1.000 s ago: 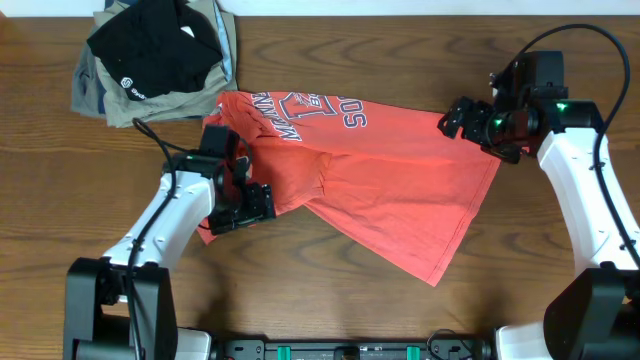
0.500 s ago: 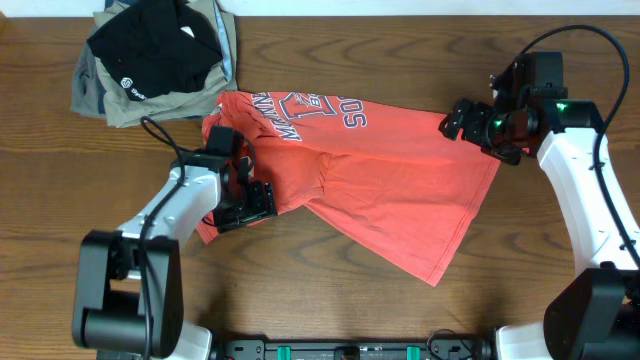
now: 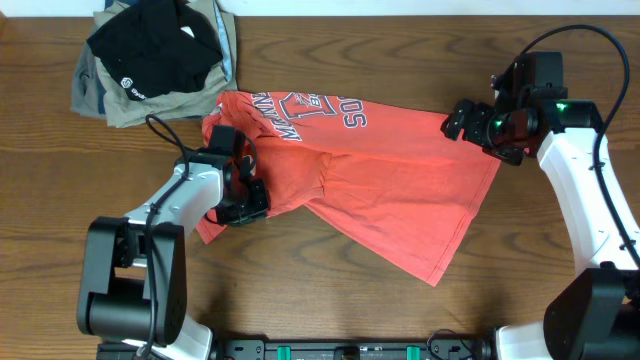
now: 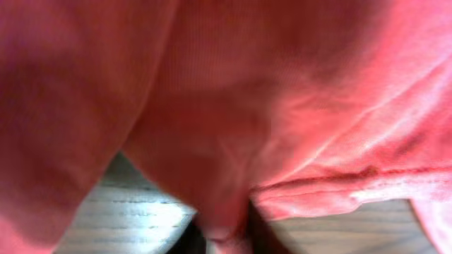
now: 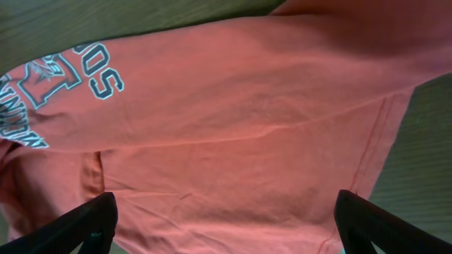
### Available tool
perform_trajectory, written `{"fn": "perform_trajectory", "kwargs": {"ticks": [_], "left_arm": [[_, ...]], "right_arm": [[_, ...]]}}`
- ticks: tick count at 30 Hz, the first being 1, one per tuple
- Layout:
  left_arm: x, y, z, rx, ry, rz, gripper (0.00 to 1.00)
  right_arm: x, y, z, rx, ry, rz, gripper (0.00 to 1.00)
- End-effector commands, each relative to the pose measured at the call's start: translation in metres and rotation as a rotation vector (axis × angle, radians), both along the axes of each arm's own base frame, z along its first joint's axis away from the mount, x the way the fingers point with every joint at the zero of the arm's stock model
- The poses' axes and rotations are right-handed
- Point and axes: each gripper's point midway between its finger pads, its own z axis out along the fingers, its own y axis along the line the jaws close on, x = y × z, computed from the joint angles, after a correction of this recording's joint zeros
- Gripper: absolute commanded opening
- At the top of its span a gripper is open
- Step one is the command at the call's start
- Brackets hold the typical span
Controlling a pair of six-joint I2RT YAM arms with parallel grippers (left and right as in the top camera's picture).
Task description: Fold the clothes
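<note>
The clothes, a red-orange T-shirt (image 3: 390, 185), lie crumpled across the middle of the wooden table, with the printed lettering (image 3: 310, 110) at the far edge. My left gripper (image 3: 245, 205) sits low on the shirt's left part and is shut on a fold of its fabric. In the left wrist view that fabric (image 4: 282, 106) fills the frame and is pinched at the left gripper (image 4: 226, 236). My right gripper (image 3: 462, 118) hovers open over the shirt's far right corner. The right wrist view shows the shirt (image 5: 240, 127) below the right gripper (image 5: 226, 229), with nothing between the fingers (image 5: 92, 222).
A black folded garment (image 3: 155, 45) with a small white logo lies on a khaki-grey one (image 3: 110, 100) at the far left corner, close to the shirt's collar side. Bare wooden table (image 3: 330, 300) shows in front of the shirt.
My left gripper has closed on the shirt's fabric after moving slightly down. The right arm has not moved.
</note>
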Motion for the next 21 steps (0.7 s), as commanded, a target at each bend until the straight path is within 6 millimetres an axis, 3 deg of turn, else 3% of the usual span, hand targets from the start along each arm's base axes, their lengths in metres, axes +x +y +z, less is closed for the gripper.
{"fn": "perform_trajectory", "kwargs": {"ticks": [1,8,15,21], "left_arm": [[-0.011,0.002,-0.006,0.013,0.049,0.0,0.06],[-0.016,0.003,0.025,0.013,0.05,0.001,0.06],[-0.016,-0.009,0.091,-0.08,-0.096,0.027,0.06],[-0.025,-0.024,0.128,-0.126,-0.207,0.011,0.06]], "right_arm": [[-0.004,0.003,-0.006,-0.034,0.012,0.021,0.96],[-0.005,0.002,-0.01,-0.035,0.019,0.02,0.96],[-0.004,0.003,-0.01,-0.035,0.014,0.02,0.96],[-0.004,0.003,-0.01,-0.035,0.013,0.02,0.96]]}}
